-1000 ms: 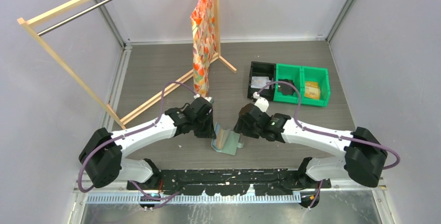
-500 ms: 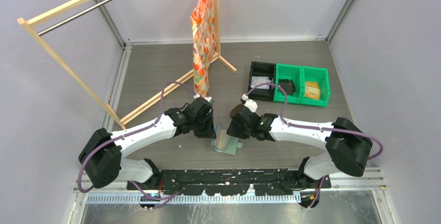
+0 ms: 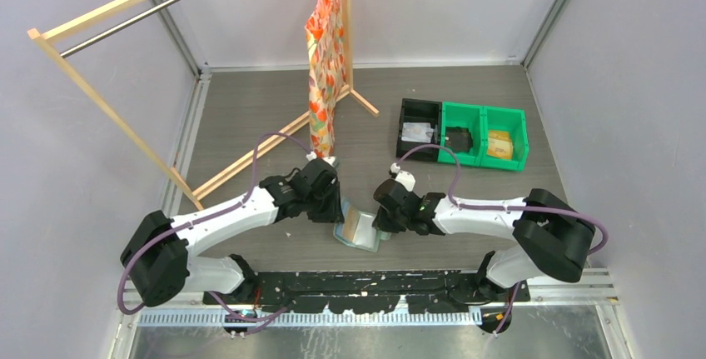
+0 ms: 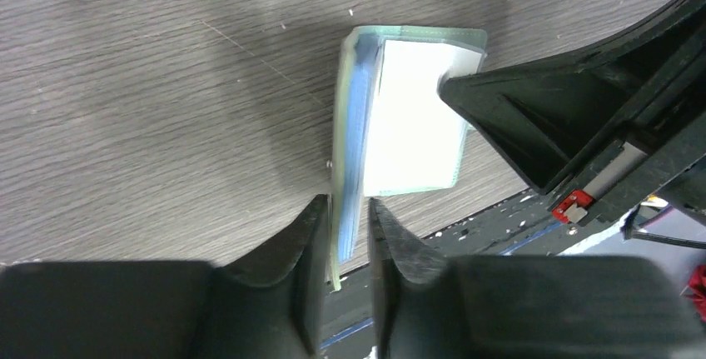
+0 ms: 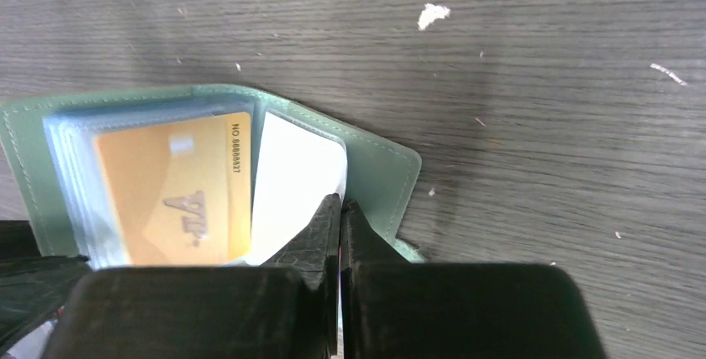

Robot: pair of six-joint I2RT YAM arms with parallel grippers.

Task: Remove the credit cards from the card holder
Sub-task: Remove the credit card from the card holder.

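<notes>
The sage-green card holder (image 3: 360,227) lies open on the table between my two grippers. Its pale blue pockets hold a gold card (image 5: 175,196) and a white card (image 5: 291,184) against the green flap (image 5: 383,176). My right gripper (image 5: 340,209) is shut, pinching the white card's edge where it meets the flap. My left gripper (image 4: 348,213) straddles the holder's (image 4: 358,126) left edge. Its jaws stand slightly apart, with a gap beside the blue pockets. The right gripper's finger (image 4: 516,126) shows over the white card's (image 4: 412,126) corner.
A black bin (image 3: 419,130) and a green double bin (image 3: 483,136) sit at the back right with small items inside. A wooden rack (image 3: 125,67) with a patterned cloth (image 3: 323,59) stands at the back left. The table's front edge (image 3: 358,280) is close in front of the holder.
My right gripper moved left onto the card holder and shut on the white card. The left jaws eased apart around the holder's edge. The holder now lies flatter.
</notes>
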